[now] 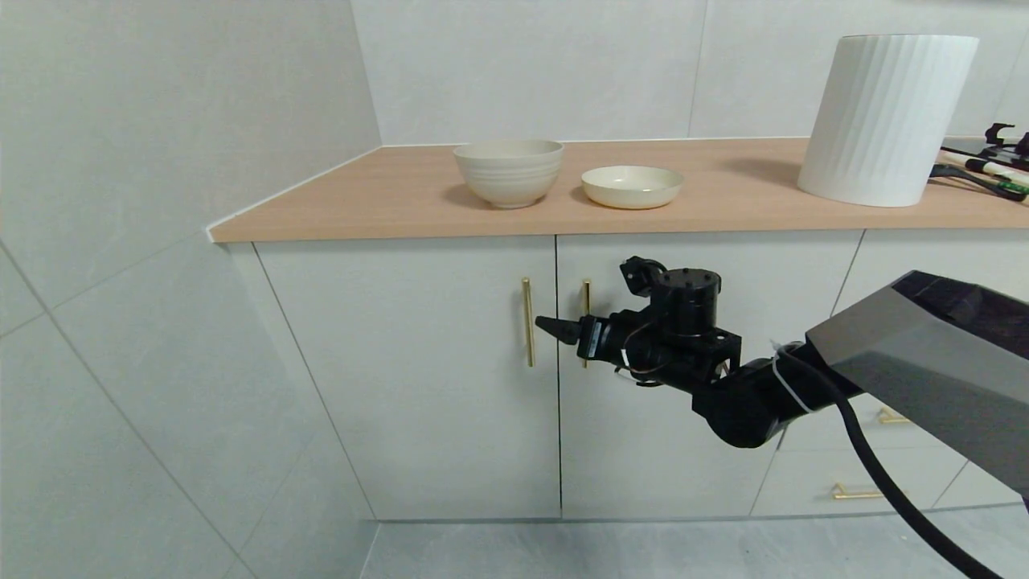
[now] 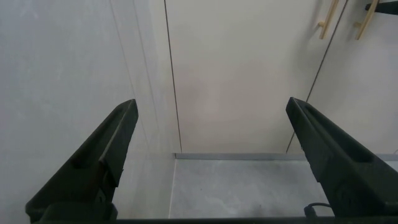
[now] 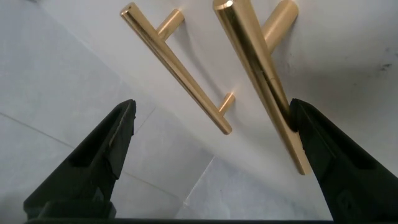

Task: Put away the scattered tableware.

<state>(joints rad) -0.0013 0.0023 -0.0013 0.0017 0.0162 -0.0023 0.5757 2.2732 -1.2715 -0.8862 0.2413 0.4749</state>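
A deep beige ribbed bowl (image 1: 508, 171) and a shallow cream dish (image 1: 632, 186) stand side by side on the wooden counter (image 1: 362, 205). Below it are two shut cabinet doors with gold bar handles (image 1: 527, 322) (image 1: 586, 310). My right gripper (image 1: 551, 326) hovers open close in front of these handles, at mid-door height. In the right wrist view both handles (image 3: 177, 68) (image 3: 261, 81) lie between its spread fingers (image 3: 211, 109), the nearer one close to one fingertip. My left gripper (image 2: 211, 106) is open with nothing in it, low down facing the left cabinet door (image 2: 236, 81).
A tall white ribbed container (image 1: 884, 117) stands at the counter's right, with some tools (image 1: 989, 165) behind it. Drawers with gold pulls (image 1: 856, 492) sit low on the right. A tiled wall (image 1: 145, 241) closes the left side; grey floor (image 2: 249, 186) lies below the cabinets.
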